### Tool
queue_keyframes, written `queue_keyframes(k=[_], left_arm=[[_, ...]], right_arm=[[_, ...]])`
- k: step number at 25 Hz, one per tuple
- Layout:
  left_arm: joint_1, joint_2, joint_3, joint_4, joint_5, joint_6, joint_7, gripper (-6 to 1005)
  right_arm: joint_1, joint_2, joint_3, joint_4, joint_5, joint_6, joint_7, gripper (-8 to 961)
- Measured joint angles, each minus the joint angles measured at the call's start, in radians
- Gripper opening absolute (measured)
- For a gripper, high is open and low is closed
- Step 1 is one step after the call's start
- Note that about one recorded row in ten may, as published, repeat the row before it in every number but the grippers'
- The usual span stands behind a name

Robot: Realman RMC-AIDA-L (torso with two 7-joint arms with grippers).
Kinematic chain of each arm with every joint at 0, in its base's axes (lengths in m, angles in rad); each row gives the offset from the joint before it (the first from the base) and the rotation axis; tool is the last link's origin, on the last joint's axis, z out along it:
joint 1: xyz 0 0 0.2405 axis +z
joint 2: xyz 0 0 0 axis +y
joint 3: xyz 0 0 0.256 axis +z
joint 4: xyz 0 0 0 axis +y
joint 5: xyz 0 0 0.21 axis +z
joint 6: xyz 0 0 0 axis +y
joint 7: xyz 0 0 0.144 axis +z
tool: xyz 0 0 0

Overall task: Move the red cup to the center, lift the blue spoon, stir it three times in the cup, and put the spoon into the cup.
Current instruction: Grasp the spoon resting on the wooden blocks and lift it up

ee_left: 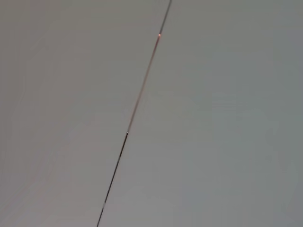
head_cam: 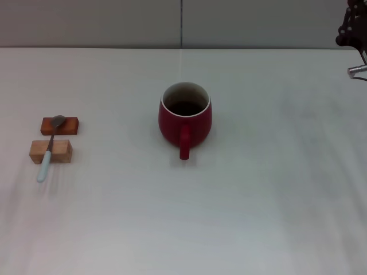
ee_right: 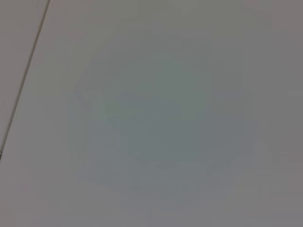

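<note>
Cup (head_cam: 184, 117) centre, spoon (head_cam: 48, 150) on blocks (head_cam: 53, 140)

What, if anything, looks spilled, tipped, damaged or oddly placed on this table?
Nothing stands out. The red cup stands upright mid-table, handle toward the robot, with no spill around it. The blue spoon lies across two wooden blocks at the left. Only the right gripper shows, at the far right edge.

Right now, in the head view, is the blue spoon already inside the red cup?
No, the blue spoon lies across two small wooden blocks on the robot's left, well apart from the red cup.
</note>
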Motion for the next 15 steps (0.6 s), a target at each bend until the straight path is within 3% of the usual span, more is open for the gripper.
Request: queue_keyframes(k=[15], left_arm=[[0.021, -0.002, 0.027, -0.231, 0.000, 0.131, 0.264, 827]], right_arm=[[0.036, -0.007, 0.014, -0.037, 0.000, 0.013, -0.001, 5]])
